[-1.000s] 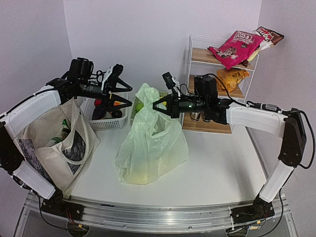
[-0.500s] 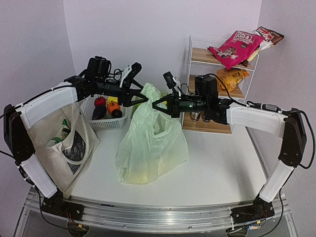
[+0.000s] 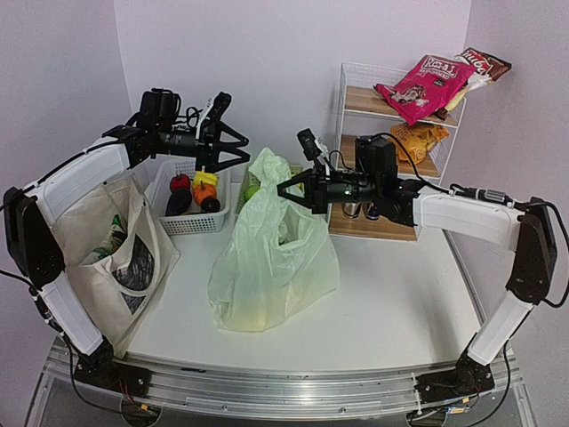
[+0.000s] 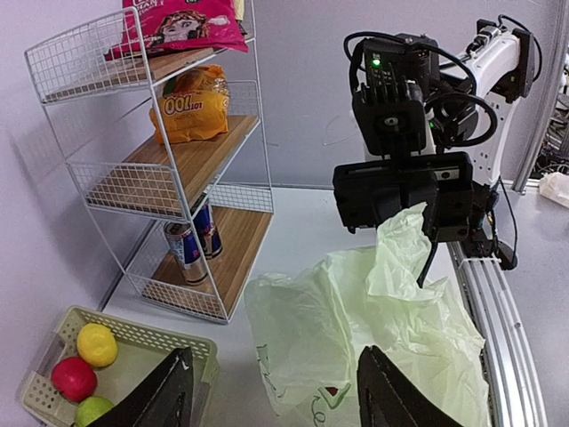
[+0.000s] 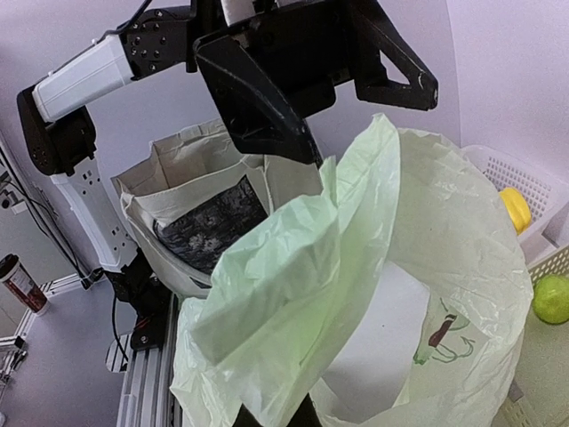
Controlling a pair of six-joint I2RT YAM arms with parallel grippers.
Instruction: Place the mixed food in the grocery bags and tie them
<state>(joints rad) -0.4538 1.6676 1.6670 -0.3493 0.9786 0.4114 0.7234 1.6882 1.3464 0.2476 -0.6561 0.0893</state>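
The pale-green plastic grocery bag (image 3: 271, 258) stands mid-table, and my right gripper (image 3: 283, 189) is shut on its raised top edge. From the right wrist, that edge (image 5: 302, 276) drapes over the gripper (image 5: 271, 416). My left gripper (image 3: 246, 151) hovers open and empty above the white basket (image 3: 191, 221), left of the bag top. The left wrist view looks down between its fingers (image 4: 164, 396) onto the bag (image 4: 373, 311). The cream canvas tote (image 3: 107, 258) stands open at the left. Mixed food lies in the white basket, and snack packets (image 3: 422, 84) are on the shelf.
A white wire shelf (image 3: 391, 222) stands at the back right with an orange packet (image 4: 191, 107) and drink cans (image 4: 191, 245). A pale green basket (image 4: 133, 342) holding round fruit sits behind the bag. The back wall is close.
My left gripper swung right toward the bag's top, then drew back and up a little, its jaws slightly narrower. The right gripper has kept its hold on the bag, almost still.
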